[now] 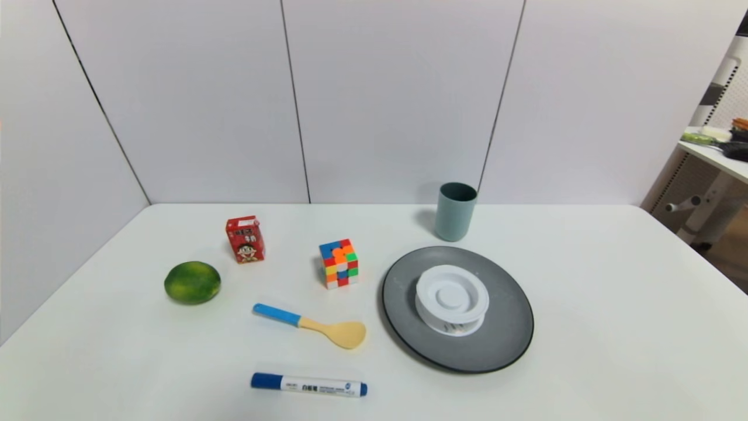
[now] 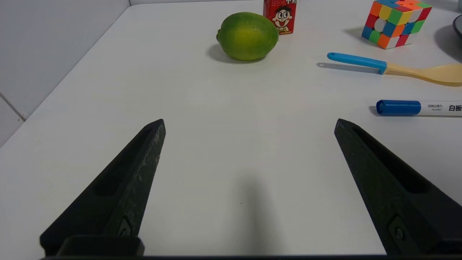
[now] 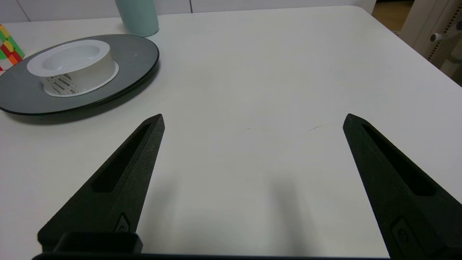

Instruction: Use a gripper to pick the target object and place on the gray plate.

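**Container sits on the plate — both grippers stand off, empty**

You have the white container (image 1: 452,299) resting flat inside the gray plate (image 1: 508,345), a little toward the plate's far side, so by the look of it the placing is done. It is round, so it has no long axis to line up with; any approach angle serves.

From the right gripper (image 3: 252,121) the plate and container lie ahead and off toward the robot's left, well apart from the fingertips. That gripper is spread wide and holds nothing. The left gripper (image 2: 249,122) is likewise spread and empty, facing the lime (image 2: 247,35) and the marker (image 2: 418,107); the plate barely enters its view, so the right arm is the nearer one.

The white table (image 1: 613,304) is flat and matte. Near the plate stand only the blue-gray cup (image 1: 456,211) just behind it and the wooden spoon (image 1: 310,322) and Rubik's cube just beside its left rim — if you must reach again, I would come in from the right.
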Action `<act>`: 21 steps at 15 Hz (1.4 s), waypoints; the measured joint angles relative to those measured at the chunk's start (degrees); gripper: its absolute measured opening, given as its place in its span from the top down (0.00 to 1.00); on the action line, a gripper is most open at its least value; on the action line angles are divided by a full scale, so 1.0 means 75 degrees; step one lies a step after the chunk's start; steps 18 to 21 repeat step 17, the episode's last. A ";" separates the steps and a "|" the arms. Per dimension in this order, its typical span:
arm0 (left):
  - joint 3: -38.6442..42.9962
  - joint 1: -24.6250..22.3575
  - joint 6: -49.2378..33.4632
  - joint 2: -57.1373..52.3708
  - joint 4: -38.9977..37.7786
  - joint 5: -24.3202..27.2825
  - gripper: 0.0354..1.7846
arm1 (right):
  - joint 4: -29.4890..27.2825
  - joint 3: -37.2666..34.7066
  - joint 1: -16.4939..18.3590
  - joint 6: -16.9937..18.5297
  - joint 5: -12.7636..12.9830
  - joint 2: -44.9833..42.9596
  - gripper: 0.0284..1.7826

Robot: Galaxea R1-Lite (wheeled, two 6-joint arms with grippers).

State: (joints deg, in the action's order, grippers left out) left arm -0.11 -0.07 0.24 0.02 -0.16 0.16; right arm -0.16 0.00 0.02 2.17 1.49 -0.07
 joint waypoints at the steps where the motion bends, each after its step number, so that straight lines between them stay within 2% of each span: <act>1: 0.0008 0.0000 0.0000 -0.0007 -0.0003 0.0003 0.06 | -0.0003 0.0000 0.0000 0.0000 -0.0002 0.0000 0.04; 21: 0.0015 0.0000 0.0003 -0.0018 0.0000 0.0000 0.06 | -0.0007 0.0000 0.0000 -0.0047 -0.0023 0.0000 0.04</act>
